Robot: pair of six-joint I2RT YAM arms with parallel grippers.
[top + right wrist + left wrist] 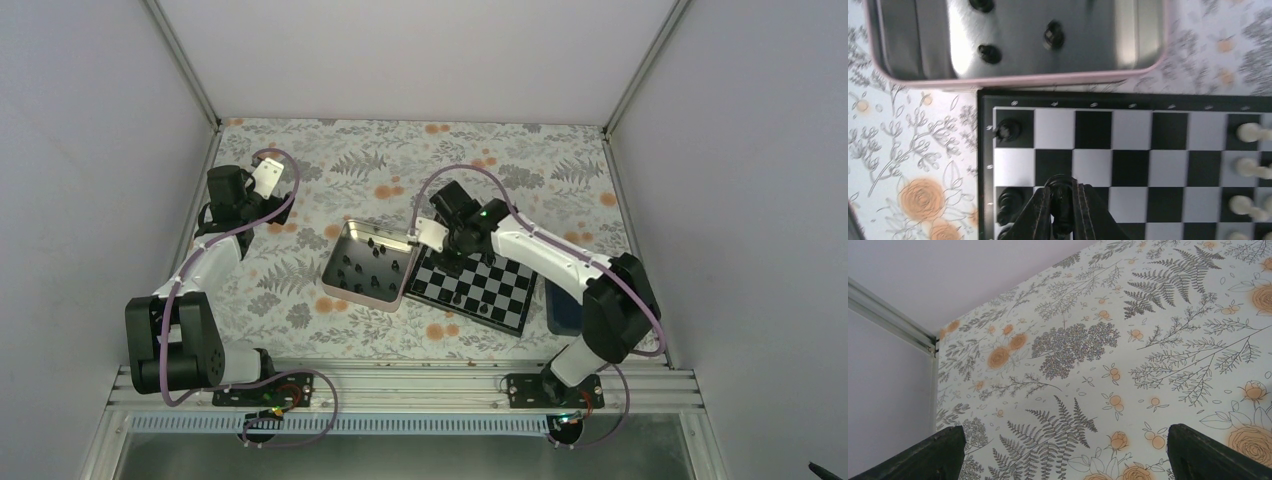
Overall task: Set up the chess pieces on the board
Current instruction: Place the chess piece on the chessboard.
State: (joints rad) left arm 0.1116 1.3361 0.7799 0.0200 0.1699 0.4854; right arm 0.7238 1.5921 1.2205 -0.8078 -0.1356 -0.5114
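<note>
top view: right claw [432, 238] hangs over the board [505, 292] edge by the tin [362, 262]; left claw [262, 178] far off. left wrist: fingers [933, 455] spread wide above cloth [1073, 350]. right wrist: claw pinched on a black piece [1060, 186] over the board; more pieces [989, 53] in the tin.

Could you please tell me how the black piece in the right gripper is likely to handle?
Probably rigid: the black piece shows no bending in the shut right gripper. Likely light, being smaller than one board square. Its rounded form might slip or roll if released.
</note>
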